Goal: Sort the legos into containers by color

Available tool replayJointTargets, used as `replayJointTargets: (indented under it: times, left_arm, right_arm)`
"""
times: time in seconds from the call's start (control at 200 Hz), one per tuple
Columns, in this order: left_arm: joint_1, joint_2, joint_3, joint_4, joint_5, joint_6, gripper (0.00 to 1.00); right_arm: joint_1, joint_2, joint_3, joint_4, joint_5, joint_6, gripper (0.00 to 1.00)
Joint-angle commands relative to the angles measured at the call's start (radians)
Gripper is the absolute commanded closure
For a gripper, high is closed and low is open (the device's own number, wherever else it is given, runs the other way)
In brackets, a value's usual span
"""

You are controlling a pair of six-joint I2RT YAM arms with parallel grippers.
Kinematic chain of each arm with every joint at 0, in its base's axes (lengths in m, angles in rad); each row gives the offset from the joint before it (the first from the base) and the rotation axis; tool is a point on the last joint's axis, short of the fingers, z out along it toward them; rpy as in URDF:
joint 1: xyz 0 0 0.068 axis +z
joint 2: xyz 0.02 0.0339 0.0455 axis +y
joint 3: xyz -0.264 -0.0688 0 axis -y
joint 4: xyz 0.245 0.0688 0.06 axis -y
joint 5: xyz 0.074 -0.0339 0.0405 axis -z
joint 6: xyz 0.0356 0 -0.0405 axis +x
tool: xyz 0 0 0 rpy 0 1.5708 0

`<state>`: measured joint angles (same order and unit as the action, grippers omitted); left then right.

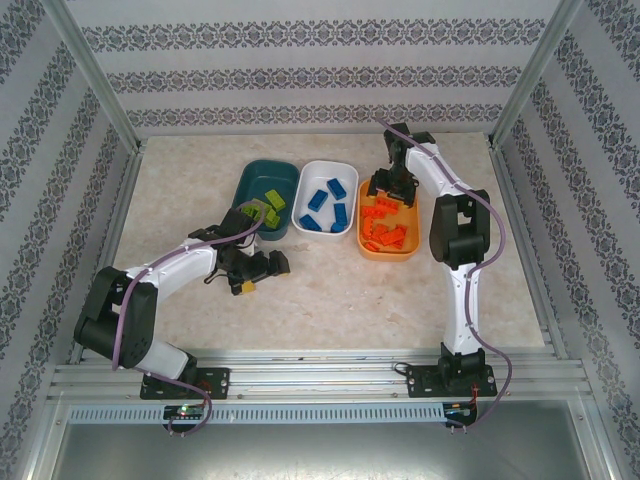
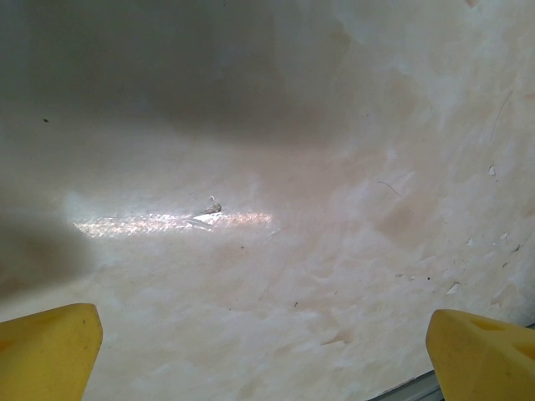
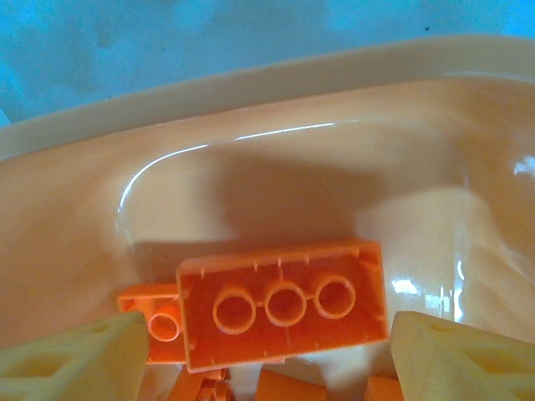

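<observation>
Right wrist: orange brick (image 3: 284, 313) underside-up in orange tub (image 3: 276, 180), right pincer (image 3: 267, 361) spread.

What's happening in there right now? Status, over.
Left hand open, empty, above table. Right hand open over orange tub, orange brick lying beneath. Nothing blocking.

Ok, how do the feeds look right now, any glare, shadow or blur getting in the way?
Top external: evenly lit and clear, no glare on the table. Left wrist: a bright glare streak on the table, heavy shadow over the upper part, left fingertips soft. Right wrist: curved highlight on the orange tub wall, the upturned orange brick fairly crisp, right fingertips washed pale.
</observation>
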<state>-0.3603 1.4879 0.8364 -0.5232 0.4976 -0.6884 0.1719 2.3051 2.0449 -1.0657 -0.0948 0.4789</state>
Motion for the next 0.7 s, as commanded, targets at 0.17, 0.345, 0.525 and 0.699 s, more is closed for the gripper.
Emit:
replayJointTargets:
  times: [0.17,0.345,0.525,0.699]
  left_arm:
    - [-0.011,-0.018,0.016,-0.032,-0.004,0.009,0.0]
    - [-0.011,-0.036,0.025,-0.036,-0.02,0.012,0.0]
    - [-0.011,-0.045,0.031,-0.009,-0.017,0.008,0.0]
    - [-0.01,-0.074,0.03,0.031,-0.003,0.0,0.0]
  right_arm:
    - [-0.008,-0.025,0.022,-0.03,0.003,-0.019,0.17]
    - [-0.005,-0.088,0.019,-0.033,-0.009,-0.023,0.17]
    - [0.004,-0.175,-0.003,-0.041,-0.062,-0.022,0.16]
    - [0.03,-0.334,-0.184,0.085,-0.322,0.006,0.16]
